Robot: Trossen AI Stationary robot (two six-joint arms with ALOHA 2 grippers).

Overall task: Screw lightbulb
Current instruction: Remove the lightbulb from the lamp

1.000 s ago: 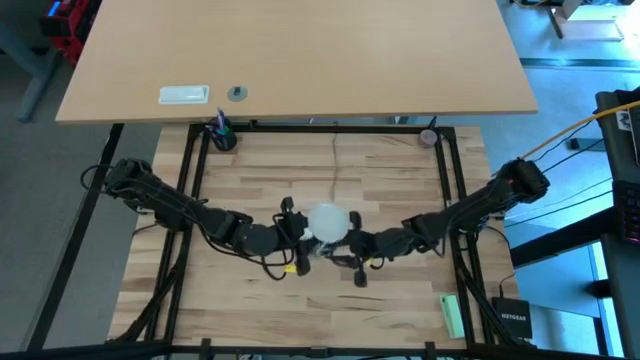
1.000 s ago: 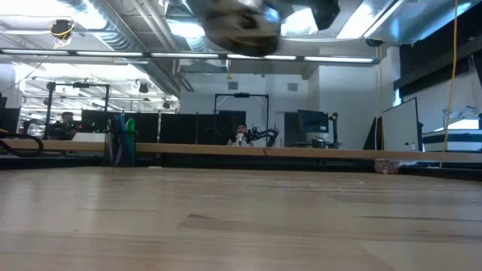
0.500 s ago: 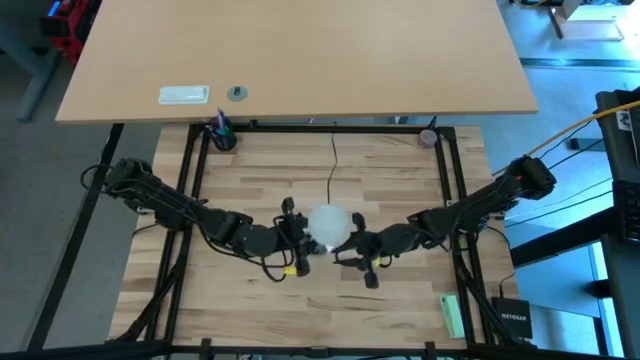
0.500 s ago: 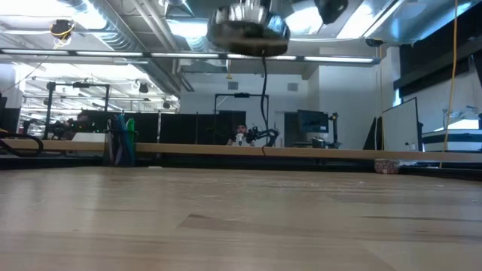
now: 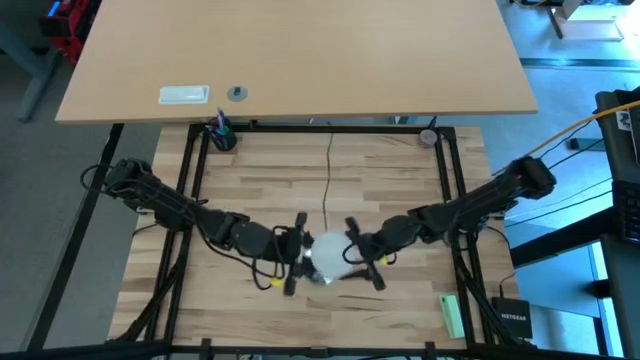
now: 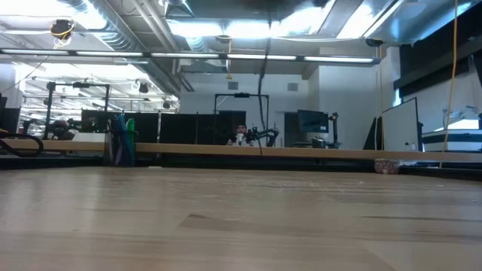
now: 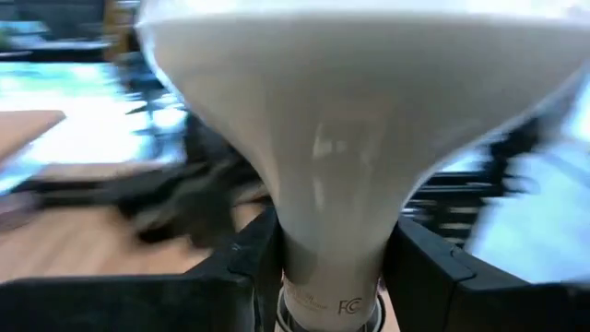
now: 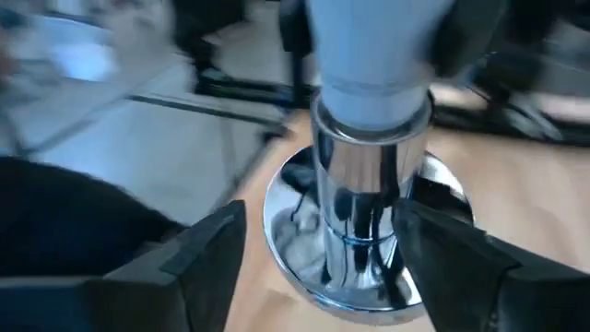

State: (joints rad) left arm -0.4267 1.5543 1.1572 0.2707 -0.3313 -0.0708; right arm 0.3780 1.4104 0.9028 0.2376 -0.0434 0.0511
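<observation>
The lightbulb (image 5: 325, 255), frosted white, stands upright with its dome up, lifted above the table's middle. My left gripper (image 5: 300, 257) is shut on it from the left. A round silver socket (image 8: 369, 194) sits on the bulb's lower end, and its thin black cord (image 5: 328, 180) runs to the far edge. My right gripper (image 5: 358, 255) is open. Its fingers stand on either side of the socket's barrel, apart from it. In the low view only the cord (image 6: 263, 83) shows. My left gripper pinches the bulb's narrow neck (image 7: 332, 249), just above its base, between its two fingers (image 7: 249, 267). The fingers come in about level from the table's left. The bulb (image 7: 350, 111) stands upright with its dome above the fingers, clear of the table.
A black frame (image 5: 190, 200) borders the wooden table. A cup of pens (image 5: 221, 135) stands at the far left corner, a small round thing (image 5: 428, 137) at the far right, a green object (image 5: 452, 315) at the near right. A second tabletop (image 5: 300, 60) lies beyond.
My right gripper has opened and let go of the socket. Both grippers have turned at the wrist and shifted toward the near edge. The bulb with the socket has risen out of the low view's top, and the cord now hangs straight.
</observation>
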